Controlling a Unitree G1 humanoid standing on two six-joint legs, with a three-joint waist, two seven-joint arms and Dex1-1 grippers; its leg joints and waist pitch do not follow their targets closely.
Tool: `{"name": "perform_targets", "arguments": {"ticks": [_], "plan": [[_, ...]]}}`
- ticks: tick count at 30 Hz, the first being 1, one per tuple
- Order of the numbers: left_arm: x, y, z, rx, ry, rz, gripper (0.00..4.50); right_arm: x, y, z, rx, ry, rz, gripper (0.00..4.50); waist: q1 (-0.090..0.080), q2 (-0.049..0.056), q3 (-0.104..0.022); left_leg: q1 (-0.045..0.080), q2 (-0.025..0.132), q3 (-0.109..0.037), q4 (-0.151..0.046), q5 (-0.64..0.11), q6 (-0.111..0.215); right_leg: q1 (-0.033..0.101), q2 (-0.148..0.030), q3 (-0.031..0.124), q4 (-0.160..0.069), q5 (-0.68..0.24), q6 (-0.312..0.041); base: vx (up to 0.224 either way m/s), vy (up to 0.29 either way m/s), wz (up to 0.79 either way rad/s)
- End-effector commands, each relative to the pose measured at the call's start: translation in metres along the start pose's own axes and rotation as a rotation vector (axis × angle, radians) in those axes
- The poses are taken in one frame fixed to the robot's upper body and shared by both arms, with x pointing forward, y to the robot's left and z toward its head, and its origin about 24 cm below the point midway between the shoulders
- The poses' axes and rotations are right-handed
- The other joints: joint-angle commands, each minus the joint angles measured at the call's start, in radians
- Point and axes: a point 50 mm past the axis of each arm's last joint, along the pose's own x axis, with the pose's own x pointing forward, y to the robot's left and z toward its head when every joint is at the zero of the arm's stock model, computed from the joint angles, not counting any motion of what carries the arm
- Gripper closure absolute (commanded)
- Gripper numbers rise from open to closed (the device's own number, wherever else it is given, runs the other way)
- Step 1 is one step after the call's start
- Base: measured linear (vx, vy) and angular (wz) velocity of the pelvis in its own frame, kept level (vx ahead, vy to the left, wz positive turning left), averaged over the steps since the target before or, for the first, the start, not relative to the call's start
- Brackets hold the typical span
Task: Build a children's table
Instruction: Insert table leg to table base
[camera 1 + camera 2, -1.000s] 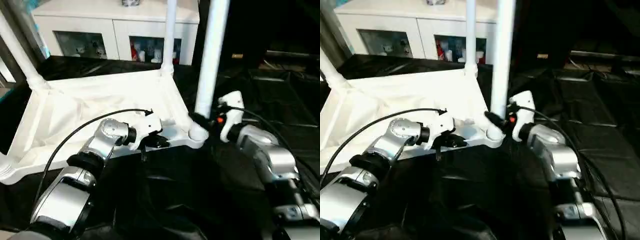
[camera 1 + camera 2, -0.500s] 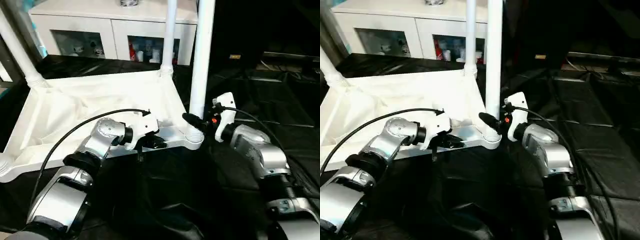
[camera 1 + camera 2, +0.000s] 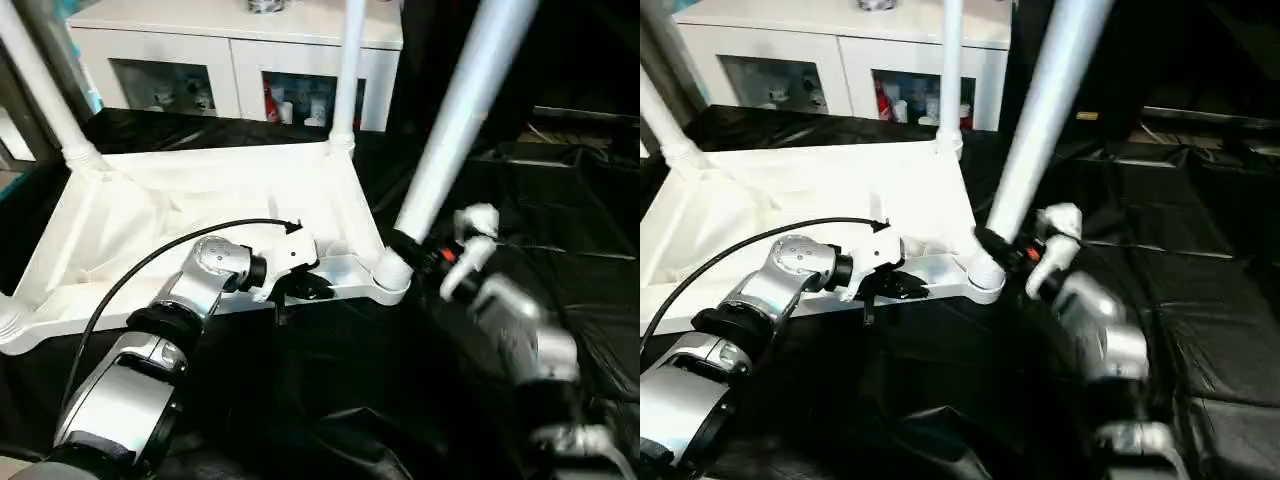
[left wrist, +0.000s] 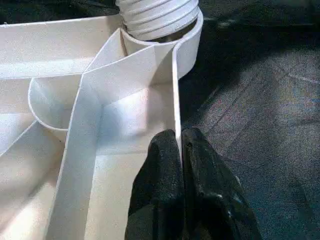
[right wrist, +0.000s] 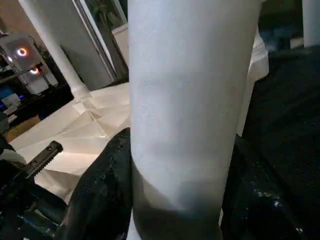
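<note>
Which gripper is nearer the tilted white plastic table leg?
Right. The right gripper grips the tilted white plastic table leg near its base; the left gripper pinches the white tabletop's rim beside it.

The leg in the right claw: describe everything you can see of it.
The leg is a long, smooth white plastic tube. It leans toward the robot's right, and its ribbed lower end sits at the near corner socket of the upturned table top. The right claw is shut round it just above the socket.
</note>
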Motion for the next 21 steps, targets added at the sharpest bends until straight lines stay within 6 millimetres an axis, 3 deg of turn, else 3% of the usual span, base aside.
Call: {"name": "perform_targets", "arguments": {"ticks": [1,7,11,16,21], "plan": [[-0.005,0.007,0.004,-0.007,-0.021,0.041,4.5,-0.014,-0.005,-0.032,0.05,0.109,-0.049,2.63,0.004,0.004,-0.07,0.021,0.044,-0.009,-0.075,-0.176,0.053,0.05,-0.053,0.029,-0.056,-0.015,-0.326,0.0,0.0,0.0],[-0.005,0.009,0.004,-0.003,-0.017,0.071,4.5,-0.026,-0.002,-0.047,-0.121,0.189,-0.037,2.63,0.0,0.008,-0.063,0.023,0.043,-0.012,-0.085,-0.254,0.019,0.049,-0.053,0.03,-0.069,-0.115,-0.299,0.0,0.0,0.0],[-0.005,0.01,0.004,-0.004,-0.015,0.072,4.5,-0.024,0.002,-0.044,-0.175,0.183,-0.001,2.63,-0.001,0.006,-0.059,0.028,0.045,-0.015,-0.091,-0.308,0.004,0.048,-0.054,0.032,-0.077,-0.19,-0.28,0.0,0.0,0.0],[-0.004,0.009,0.004,-0.006,-0.017,0.076,4.5,-0.021,0.005,-0.04,-0.215,0.178,0.03,2.63,-0.002,0.0,-0.061,0.025,0.044,-0.013,-0.09,-0.285,0.018,0.048,-0.053,0.033,-0.077,-0.165,-0.28,0.0,0.0,0.0],[-0.003,0.009,0.004,-0.006,-0.02,0.08,4.5,-0.023,0.001,-0.041,-0.19,0.174,0.016,2.63,-0.001,-0.003,-0.058,0.025,0.045,-0.014,-0.092,-0.297,0.021,0.046,-0.055,0.033,-0.079,-0.202,-0.276,0.0,0.0,0.0]]}}
